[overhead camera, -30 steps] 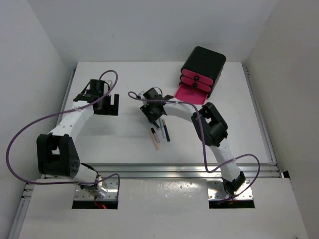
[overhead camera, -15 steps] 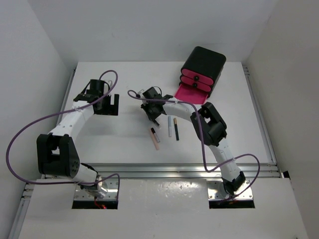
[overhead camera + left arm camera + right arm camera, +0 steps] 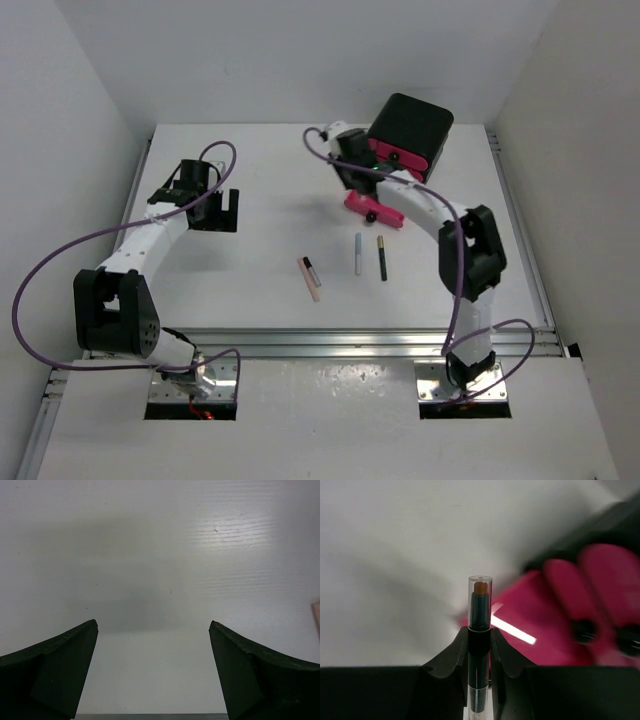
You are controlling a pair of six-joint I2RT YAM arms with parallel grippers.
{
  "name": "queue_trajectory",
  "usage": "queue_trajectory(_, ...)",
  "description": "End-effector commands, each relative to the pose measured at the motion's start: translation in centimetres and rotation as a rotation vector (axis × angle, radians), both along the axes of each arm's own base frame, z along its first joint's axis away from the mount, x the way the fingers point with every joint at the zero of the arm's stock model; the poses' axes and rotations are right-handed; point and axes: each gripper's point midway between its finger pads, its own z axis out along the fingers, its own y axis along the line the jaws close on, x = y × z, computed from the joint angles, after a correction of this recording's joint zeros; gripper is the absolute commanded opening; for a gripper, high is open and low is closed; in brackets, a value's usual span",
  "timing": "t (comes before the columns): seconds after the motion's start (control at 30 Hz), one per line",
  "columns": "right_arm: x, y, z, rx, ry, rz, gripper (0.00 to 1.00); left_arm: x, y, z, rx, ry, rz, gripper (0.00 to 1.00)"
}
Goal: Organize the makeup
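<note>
My right gripper (image 3: 357, 172) is shut on a dark makeup pencil (image 3: 480, 625) with a clear cap and a brown tip. It holds the pencil beside the black box (image 3: 408, 128), over the open pink drawer (image 3: 376, 210), which shows blurred in the right wrist view (image 3: 550, 625). On the table lie a peach pencil (image 3: 311, 281), a short black one (image 3: 311, 268), a pale-blue one (image 3: 358, 254) and a black one (image 3: 381, 258). My left gripper (image 3: 212, 211) is open and empty over bare table (image 3: 152, 625). The puff and the palettes are out of view.
The black box with pink drawers stands at the back right, its lowest drawer pulled out. White walls enclose the table on three sides. A peach edge (image 3: 316, 617) shows at the right border of the left wrist view.
My right arm has swung from the pencils at mid-table to the back right by the box, with a pencil in it. The pale-blue and black pencils now lie further right. The left arm has not moved.
</note>
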Motion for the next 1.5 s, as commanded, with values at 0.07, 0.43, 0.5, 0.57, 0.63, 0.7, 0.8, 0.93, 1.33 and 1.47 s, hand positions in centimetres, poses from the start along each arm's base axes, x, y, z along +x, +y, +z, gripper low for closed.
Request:
queue_trajectory(0.07,2.5,-10.3,-0.7,-0.14,-0.049,-0.035,0.21,0.3,-0.2,0.8,0.006,-0.035,-0.01,1.0)
queue_trajectory(0.43,0.6,-18.0,-1.4,-0.193,0.06,-0.279,0.91,0.5,-0.5,0.4,-0.008,-0.021,-0.021,1.0)
queue_trajectory(0.5,-3.3,-21.5,-2.2,-0.076,0.126,-0.462,0.91,0.7,-0.5,0.7,-0.008,-0.03,-0.021,1.0)
queue_trajectory(0.57,-7.2,-23.8,-2.1,0.022,0.191,-0.597,0.91,0.7,-0.7,0.7,-0.016,-0.03,-0.026,1.0)
queue_trajectory(0.63,-10.4,-24.6,-4.1,0.086,0.313,-0.611,0.91,0.8,-0.5,0.9,-0.023,-0.03,-0.023,1.0)
queue_trajectory(0.7,-13.8,-25.9,-6.3,0.099,0.454,-0.674,0.94,0.8,-0.5,0.9,-0.023,-0.03,-0.023,1.0)
queue_trajectory(0.8,-16.6,-25.2,-9.0,0.152,0.627,-0.665,0.96,0.8,-0.5,0.6,-0.022,-0.02,-0.022,1.0)
queue_trajectory(0.93,-17.4,-25.7,-11.3,0.202,0.693,-0.682,0.96,0.8,-0.7,0.6,-0.03,-0.02,-0.028,1.0)
queue_trajectory(1.33,-19.6,-28.7,-13.7,0.082,0.767,-0.889,0.52,0.8,0.2,0.9,-0.021,-0.03,-0.002,1.0)
queue_trajectory(1.47,-20.5,-30.6,-13.4,0.001,0.734,-0.975,0.25,0.8,0.6,0.9,-0.021,-0.03,0.007,1.0)
